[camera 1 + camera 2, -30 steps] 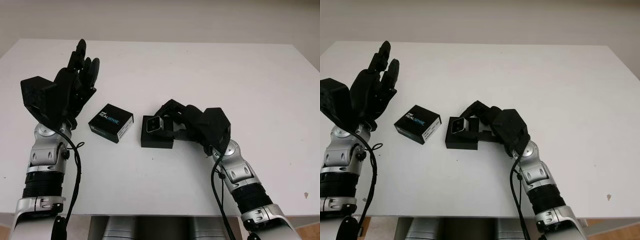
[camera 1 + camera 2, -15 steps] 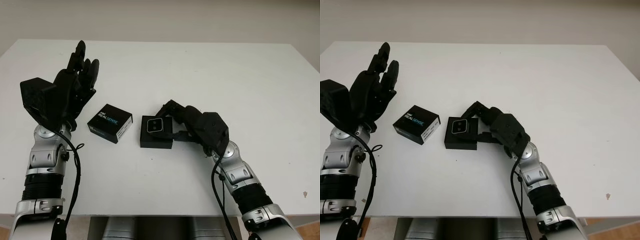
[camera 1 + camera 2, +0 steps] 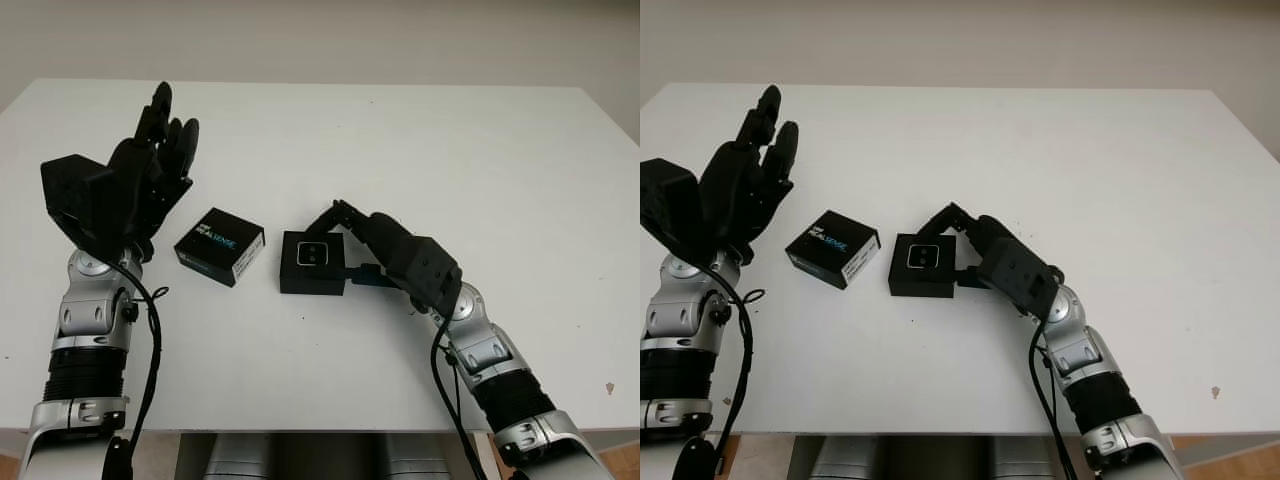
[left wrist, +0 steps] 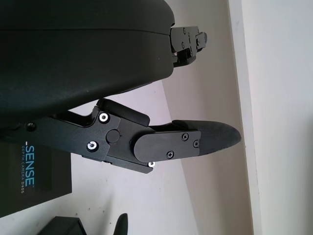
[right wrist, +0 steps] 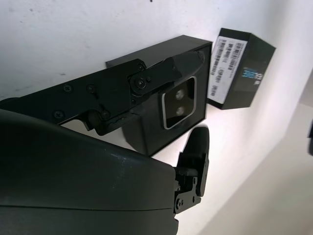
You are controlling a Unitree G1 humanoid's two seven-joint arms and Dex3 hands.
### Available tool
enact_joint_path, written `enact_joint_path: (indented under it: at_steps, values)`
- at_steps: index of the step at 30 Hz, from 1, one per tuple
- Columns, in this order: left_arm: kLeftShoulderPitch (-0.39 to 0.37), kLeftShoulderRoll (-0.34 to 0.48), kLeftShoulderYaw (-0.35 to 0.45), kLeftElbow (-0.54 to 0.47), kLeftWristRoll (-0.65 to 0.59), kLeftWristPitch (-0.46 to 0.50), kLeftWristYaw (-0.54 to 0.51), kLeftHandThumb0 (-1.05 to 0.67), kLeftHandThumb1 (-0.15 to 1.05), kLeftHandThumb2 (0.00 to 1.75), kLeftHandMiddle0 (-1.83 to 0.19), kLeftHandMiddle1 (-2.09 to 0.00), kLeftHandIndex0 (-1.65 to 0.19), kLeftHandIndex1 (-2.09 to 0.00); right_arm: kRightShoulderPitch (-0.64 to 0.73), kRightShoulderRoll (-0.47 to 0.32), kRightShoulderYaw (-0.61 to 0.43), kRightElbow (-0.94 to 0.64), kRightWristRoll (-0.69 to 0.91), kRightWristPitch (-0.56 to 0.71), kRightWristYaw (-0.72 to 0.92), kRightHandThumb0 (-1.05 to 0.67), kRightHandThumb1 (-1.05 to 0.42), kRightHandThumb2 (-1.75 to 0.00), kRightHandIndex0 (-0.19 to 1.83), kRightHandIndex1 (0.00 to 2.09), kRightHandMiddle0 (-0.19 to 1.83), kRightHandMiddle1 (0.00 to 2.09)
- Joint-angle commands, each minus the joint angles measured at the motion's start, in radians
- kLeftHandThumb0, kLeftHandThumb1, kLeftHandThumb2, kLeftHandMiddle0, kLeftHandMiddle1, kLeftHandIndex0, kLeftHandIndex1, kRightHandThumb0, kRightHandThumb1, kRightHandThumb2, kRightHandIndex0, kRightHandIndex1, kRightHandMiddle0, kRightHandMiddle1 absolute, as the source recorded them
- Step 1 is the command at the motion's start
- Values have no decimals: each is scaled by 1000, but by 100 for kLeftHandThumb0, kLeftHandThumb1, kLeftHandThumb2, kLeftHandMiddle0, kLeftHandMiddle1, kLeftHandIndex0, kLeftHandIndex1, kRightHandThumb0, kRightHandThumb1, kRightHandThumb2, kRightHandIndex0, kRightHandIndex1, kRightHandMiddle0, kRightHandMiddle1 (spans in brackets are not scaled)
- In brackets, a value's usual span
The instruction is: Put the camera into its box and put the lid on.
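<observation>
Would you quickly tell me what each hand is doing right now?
Left hand: open, raised beside the lid.
Right hand: open at the box, camera inside.

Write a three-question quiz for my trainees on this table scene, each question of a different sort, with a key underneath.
1. True or false: the camera lies in the open box.
2. Multiple choice: the lid printed REALSENSE is
A. on the box
B. on the table beside the box, toward the robot's left
C. in the left hand
3. Fill in: the left hand is raised above the table and holds ______.

Key
1. True. The camera lies face up in the box, with the right hand right at the box's side.
2. B. The lid stands apart from the box.
3. Nothing; it is open.
</observation>
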Motion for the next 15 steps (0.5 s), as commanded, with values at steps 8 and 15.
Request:
enact_joint_path:
  at_steps: [8, 15]
  values:
    - [6, 3, 0, -13, 0, -2, -7, -69, 105, 47, 13, -5, 13, -5, -29, -27, -51, -103, 5, -29, -50, -56, -90, -5, -11, 5, 5, 38]
    - [15, 14, -7, -24, 23, -21, -8, -68, 105, 44, 9, -7, 10, -7, -30, -5, -130, -202, 95, 20, -73, -57, -92, -6, -11, 5, 2, 33]
